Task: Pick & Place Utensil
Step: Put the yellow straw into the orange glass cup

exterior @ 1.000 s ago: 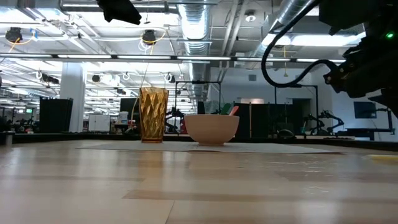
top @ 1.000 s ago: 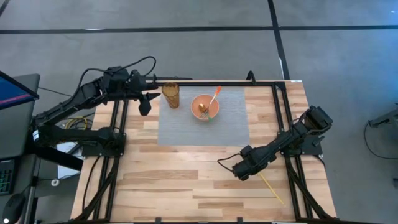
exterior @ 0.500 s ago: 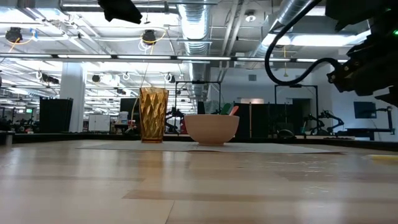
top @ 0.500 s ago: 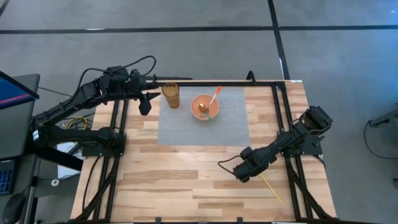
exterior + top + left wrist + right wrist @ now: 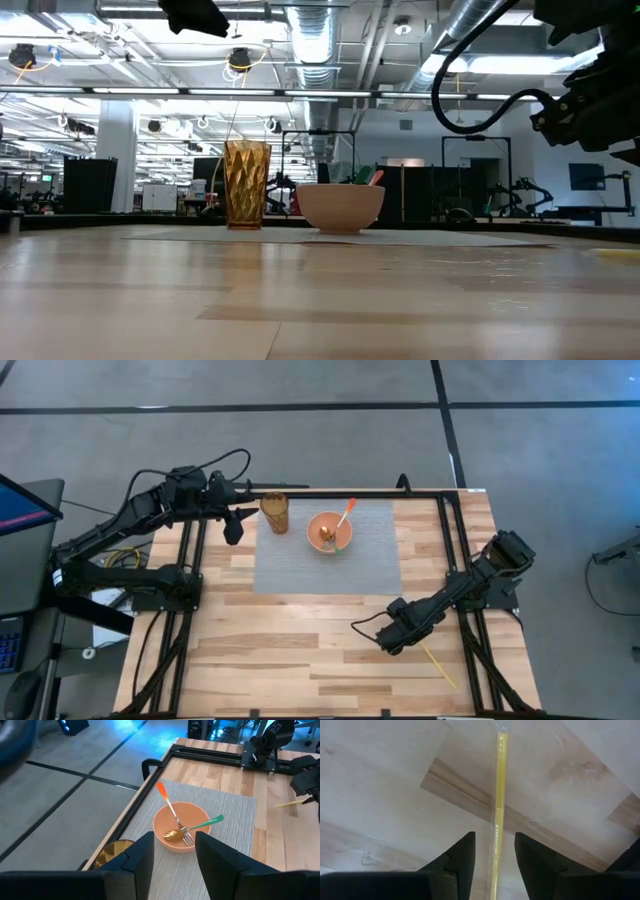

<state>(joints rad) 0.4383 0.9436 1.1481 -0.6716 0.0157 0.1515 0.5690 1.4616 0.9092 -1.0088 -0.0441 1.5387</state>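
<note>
A pale butcher-block table (image 5: 300,650) carries a grey woven mat (image 5: 300,565) toward its far edge, set on a grey concrete floor; the low view looks across the boards into a bright open workshop hung with ducts and strip lights. On the mat, an orange bowl (image 5: 329,532) holds an orange-handled fork (image 5: 169,810) and a green-handled spoon (image 5: 204,824), with an amber faceted tumbler (image 5: 275,512) just beside the bowl. The yellow utensil (image 5: 437,663), thin and stick-like, lies flat on bare wood well apart from the bowl, near the table's front right corner. The right gripper (image 5: 392,641) hovers at the utensil's near end, fingers spread; only its wrist view shows the yellow shaft (image 5: 497,805) running between the two dark fingers (image 5: 455,862), untouched. The left gripper (image 5: 233,530) waits beside the tumbler, off the mat, fingers parted.
</note>
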